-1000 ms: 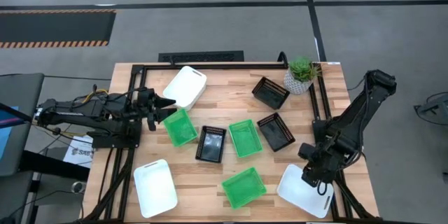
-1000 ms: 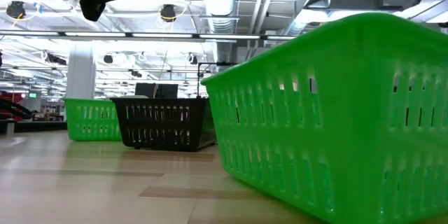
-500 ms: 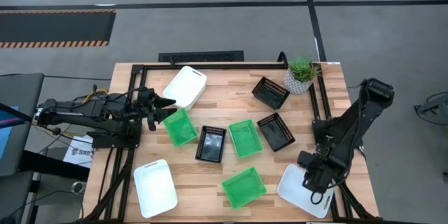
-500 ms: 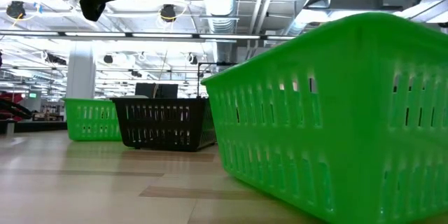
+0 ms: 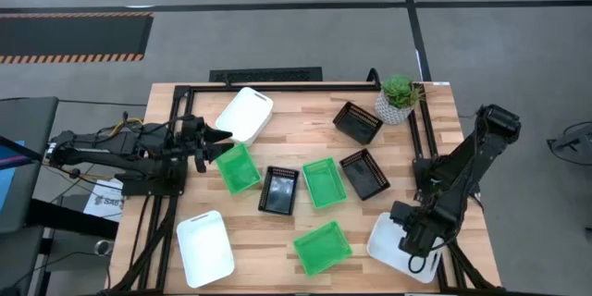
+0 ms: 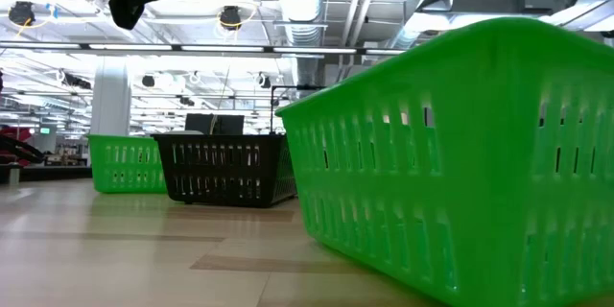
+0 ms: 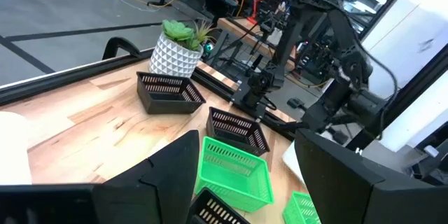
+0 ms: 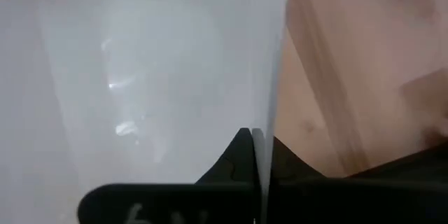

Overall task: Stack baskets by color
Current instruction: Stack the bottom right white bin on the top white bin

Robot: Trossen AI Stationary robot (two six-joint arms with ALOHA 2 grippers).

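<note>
The right hand (image 5: 413, 238) is clamped narrow on the rim of the white basket (image 5: 392, 247) at the tabletop's (image 5: 305, 153) near right corner. The other 2 white baskets (image 5: 244, 114) (image 5: 204, 247) lie far across toward the left arm's side. The left hand (image 5: 220, 138) hangs wide and empty just beside the far one.
</note>
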